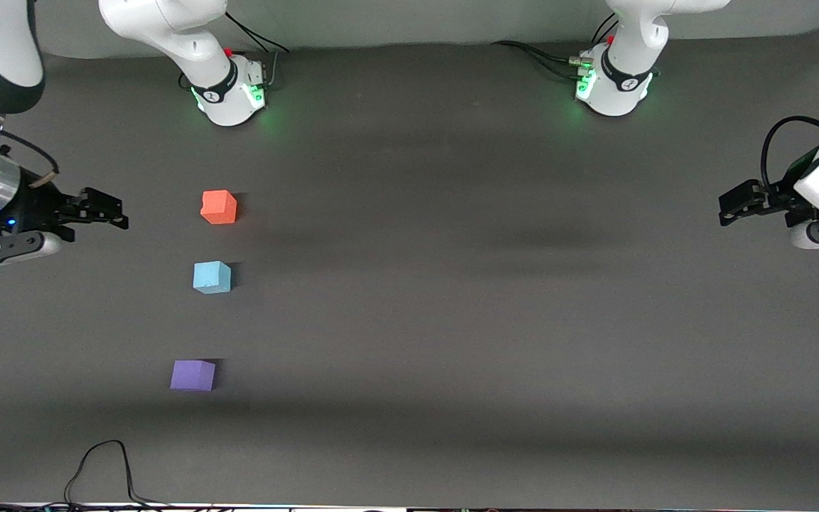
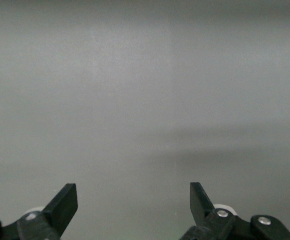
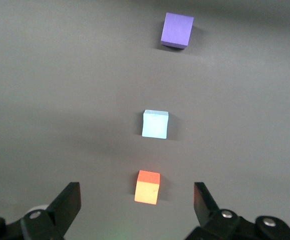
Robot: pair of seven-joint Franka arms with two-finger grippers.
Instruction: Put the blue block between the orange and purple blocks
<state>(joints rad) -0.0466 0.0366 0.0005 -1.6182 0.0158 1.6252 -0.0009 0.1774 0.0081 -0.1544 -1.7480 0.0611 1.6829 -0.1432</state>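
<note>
The orange block (image 1: 219, 207), the blue block (image 1: 211, 277) and the purple block (image 1: 193, 375) lie apart in a line on the dark table, toward the right arm's end. The orange block is farthest from the front camera, the blue block is in the middle and the purple block is nearest. My right gripper (image 1: 116, 215) is open and empty, apart from the orange block, at the right arm's end of the table. Its wrist view shows the orange block (image 3: 148, 186), the blue block (image 3: 155, 124) and the purple block (image 3: 177, 30). My left gripper (image 1: 728, 207) waits open and empty at the left arm's end; its fingertips (image 2: 64, 200) frame bare table.
The two arm bases (image 1: 228, 89) (image 1: 612, 85) stand along the table's edge farthest from the front camera. A black cable (image 1: 104, 469) loops on the table at the edge nearest the front camera, nearer than the purple block.
</note>
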